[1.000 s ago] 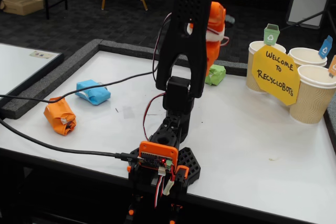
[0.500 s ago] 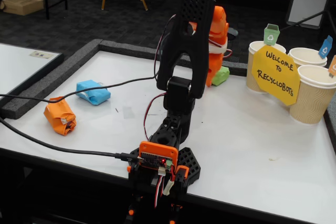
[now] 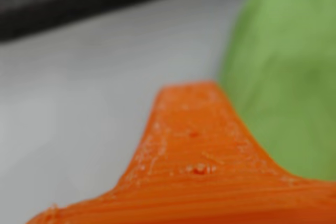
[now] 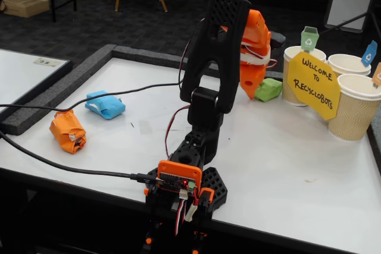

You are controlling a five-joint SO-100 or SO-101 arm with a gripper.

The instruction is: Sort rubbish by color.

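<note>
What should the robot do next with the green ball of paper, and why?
Probably carry the green wad toward the cup with the green flag. In the fixed view the gripper has the wad beside its orange finger, apparently resting on the table and left of the cups, so it has not reached its cup.

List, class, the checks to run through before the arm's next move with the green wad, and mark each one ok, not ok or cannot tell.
1. Green wad beside the gripper: ok.
2. Wad held between the fingers: cannot tell; the wrist view is blurred and shows one orange finger beside it.
3. Cup with the green flag upright and open: ok.
4. Yellow sign clear of the path to that cup: cannot tell.
5. Orange wad and blue wad out of the way: ok.
</note>
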